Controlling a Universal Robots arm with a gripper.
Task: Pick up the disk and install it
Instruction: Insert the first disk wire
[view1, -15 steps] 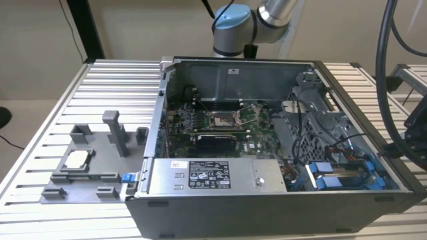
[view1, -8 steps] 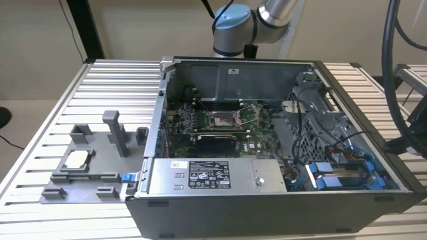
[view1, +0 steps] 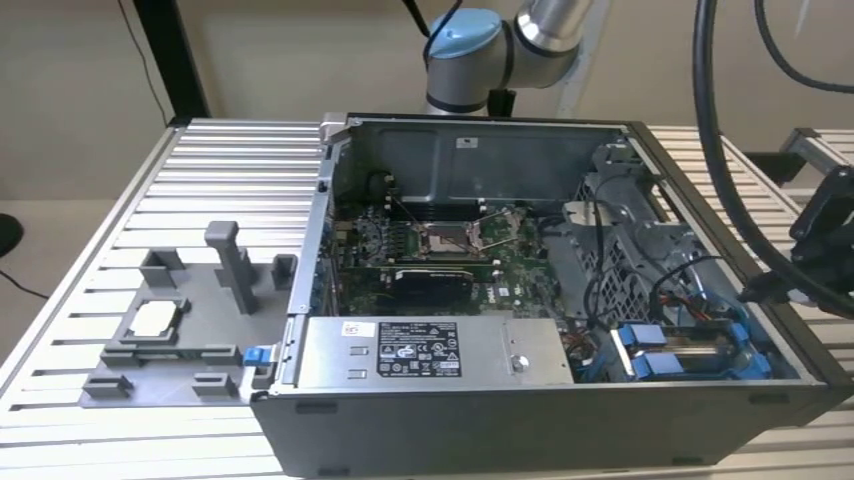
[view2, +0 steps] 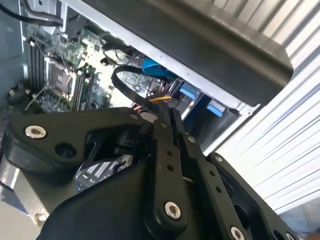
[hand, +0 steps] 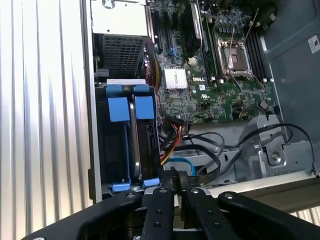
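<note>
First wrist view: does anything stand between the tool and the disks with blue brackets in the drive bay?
Nothing visible does. The disks stand on edge in the drive bay, blue brackets uncovered, just past the tool. The coloured cables run beside the bay, not across it.

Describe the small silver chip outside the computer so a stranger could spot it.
Start at the open computer case on the slatted metal table. To the exterior view's left of it sits a grey tray with upright posts. The chip lies flat in a low frame on that tray, the one shiny silver square among grey plastic.
</note>
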